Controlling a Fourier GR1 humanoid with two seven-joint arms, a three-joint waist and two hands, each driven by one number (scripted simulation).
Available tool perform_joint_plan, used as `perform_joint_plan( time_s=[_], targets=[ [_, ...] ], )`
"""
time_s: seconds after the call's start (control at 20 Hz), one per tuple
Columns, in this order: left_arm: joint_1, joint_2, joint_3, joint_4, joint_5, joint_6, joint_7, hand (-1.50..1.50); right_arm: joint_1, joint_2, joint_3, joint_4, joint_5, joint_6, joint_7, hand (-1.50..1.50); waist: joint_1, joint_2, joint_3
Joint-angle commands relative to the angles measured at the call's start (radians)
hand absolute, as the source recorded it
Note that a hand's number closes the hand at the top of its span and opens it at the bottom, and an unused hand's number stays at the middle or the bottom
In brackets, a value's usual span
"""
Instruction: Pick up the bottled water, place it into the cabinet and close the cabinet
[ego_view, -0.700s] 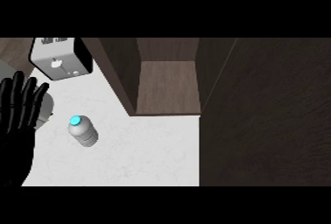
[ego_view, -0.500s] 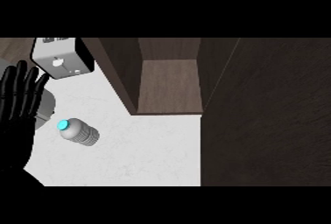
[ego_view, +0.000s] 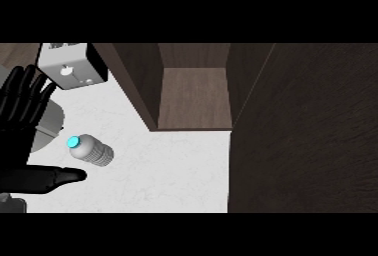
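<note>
On the white marbled worktop (ego_view: 170, 170), near its left edge, lies a clear ribbed plastic water bottle (ego_view: 91, 150) with turquoise cap, beside the open-fingered black left hand (ego_view: 18, 130); the dark wooden cabinet (ego_view: 193, 95) gapes open.

Left hand (ego_view: 21, 125) open, fingers straight.

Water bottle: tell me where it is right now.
In the head view, the water bottle lies on the white counter at lower left, beside the left robot hand, left of the open cabinet.

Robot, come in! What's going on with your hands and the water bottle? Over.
Left hand open beside the bottle, not holding it. Right hand out of view. Bottled water on the counter. Cabinet open, path looks clear.
</note>
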Motion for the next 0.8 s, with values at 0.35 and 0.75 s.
perform_joint_plan(
  time_s=[0.35,0.75],
  targets=[
    [0.072,0.065,0.056,-0.051,-0.029,-0.009,0.123,-1.5,0.26,0.014,0.168,-0.285,0.047,0.007,0.062,-1.5,-0.002,-0.001,0.0],
    [0.088,0.031,0.073,0.103,-0.038,-0.027,0.053,-1.5,0.373,-0.031,0.156,-0.292,0.035,0.057,-0.028,-1.5,-0.006,0.001,0.0]
  ],
)
